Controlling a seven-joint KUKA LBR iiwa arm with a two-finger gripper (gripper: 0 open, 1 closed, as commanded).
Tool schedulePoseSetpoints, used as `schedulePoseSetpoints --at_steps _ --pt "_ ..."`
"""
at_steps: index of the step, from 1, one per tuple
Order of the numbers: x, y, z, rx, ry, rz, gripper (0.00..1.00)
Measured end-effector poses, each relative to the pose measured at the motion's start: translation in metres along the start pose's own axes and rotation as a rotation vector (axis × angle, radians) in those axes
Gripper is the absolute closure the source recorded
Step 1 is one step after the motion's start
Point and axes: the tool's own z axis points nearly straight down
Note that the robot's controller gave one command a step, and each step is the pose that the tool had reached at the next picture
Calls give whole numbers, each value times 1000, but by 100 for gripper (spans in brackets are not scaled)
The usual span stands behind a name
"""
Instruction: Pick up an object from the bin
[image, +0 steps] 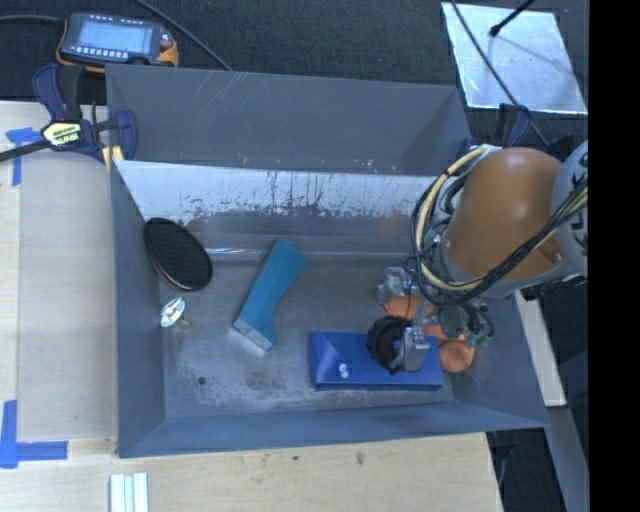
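At the near right of the bin (300, 425), a flat dark-blue slab (340, 362) lies with its right end hidden under the tool (402, 342), whose parted-or-closed state I cannot tell, while a teal block (270, 292) and black oval (177, 254) lie farther left.

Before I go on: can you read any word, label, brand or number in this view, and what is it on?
No text can be read.
Grey handheld controller with a lit screen, outside the bin: screen characters too blurred to read.
Dark blue flat board: a small white mark, too small to tell whether it is print.
Black oval disc and teal oblong block: no markings show.
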Motion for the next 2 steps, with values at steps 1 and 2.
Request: schedulePoseSetpoints --at_steps 1,2 --pt "-2 0 -5 1 -8 -1 0" --pt "11 -1 44 1 -15 28 0"
